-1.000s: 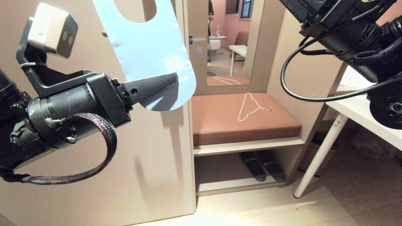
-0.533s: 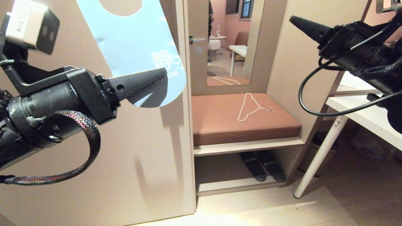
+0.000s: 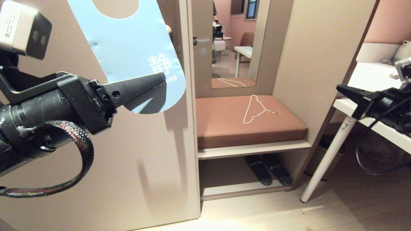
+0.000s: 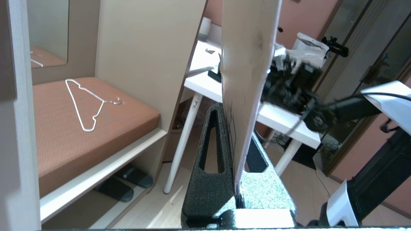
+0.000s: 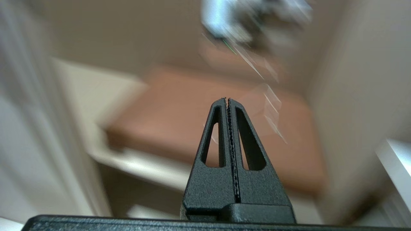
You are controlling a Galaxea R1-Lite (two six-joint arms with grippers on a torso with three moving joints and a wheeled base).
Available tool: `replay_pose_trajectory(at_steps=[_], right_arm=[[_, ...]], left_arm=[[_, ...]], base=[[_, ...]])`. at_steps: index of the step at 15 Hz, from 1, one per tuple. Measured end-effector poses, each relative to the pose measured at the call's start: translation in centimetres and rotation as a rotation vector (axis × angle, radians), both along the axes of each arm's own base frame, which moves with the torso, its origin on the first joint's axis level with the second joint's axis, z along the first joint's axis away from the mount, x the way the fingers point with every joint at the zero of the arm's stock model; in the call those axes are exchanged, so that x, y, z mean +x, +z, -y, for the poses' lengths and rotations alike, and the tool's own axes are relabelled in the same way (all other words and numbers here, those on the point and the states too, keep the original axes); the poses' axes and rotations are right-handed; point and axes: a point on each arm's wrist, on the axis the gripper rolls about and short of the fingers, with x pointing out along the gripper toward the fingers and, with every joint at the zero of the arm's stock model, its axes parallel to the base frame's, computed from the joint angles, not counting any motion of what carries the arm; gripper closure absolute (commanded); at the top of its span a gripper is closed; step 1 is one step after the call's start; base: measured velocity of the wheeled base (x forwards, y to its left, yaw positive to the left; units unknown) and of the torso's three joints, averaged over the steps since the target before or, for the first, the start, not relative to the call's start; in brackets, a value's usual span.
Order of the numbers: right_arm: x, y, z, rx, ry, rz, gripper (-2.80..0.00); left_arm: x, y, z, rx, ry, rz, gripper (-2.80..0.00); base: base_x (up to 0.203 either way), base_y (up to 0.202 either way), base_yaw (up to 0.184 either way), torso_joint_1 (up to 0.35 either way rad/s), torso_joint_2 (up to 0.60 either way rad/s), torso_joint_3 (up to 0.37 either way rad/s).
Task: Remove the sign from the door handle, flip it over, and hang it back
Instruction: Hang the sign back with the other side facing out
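The sign [image 3: 135, 54] looks like smooth, faintly glossy card. The left gripper [image 3: 160, 78] is matt, grainy black plastic. The bench cushion [image 3: 224, 125] is woven brown cloth.

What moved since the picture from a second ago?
The right gripper swung down from the top right corner to beside the white table, shut and empty. The left gripper slid slightly left, still clamped on the sign. The hanger stayed put.

Sign [image 3: 135, 54]: white "靜", partial "ISTURB".
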Motion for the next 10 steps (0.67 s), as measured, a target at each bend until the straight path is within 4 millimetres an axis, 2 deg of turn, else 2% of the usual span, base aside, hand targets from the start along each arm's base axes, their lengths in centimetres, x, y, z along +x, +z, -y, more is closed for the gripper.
replay_pose_trajectory(at_steps=[2, 5, 7, 10], right_arm=[[-3.4, -3.0, 1.0, -0.026, -0.126, -0.097, 0.00], [-9.3, -6.1, 0.6, -0.034, -0.166, -0.174, 0.00], [-12.9, -7.5, -0.1, -0.029, -0.110, -0.183, 0.00], [-16.9, -8.0, -1.2, -0.005, -0.005, -0.148, 0.00]], left_arm=[[-0.6, -0.5, -0.4, 0.005, 0.000, -0.009, 0.00], [-1.4, -0.8, -0.9, 0.005, 0.000, -0.011, 0.00], [-1.8, -0.8, -1.1, 0.002, -0.001, -0.006, 0.00], [-2.0, -0.6, -1.3, -0.002, -0.001, 0.004, 0.00]], base=[[0.000, 0.000, 0.000, 0.000, 0.00, 0.000], [0.000, 0.000, 0.000, 0.000, 0.00, 0.000], [0.000, 0.000, 0.000, 0.000, 0.00, 0.000], [0.000, 0.000, 0.000, 0.000, 0.00, 0.000]])
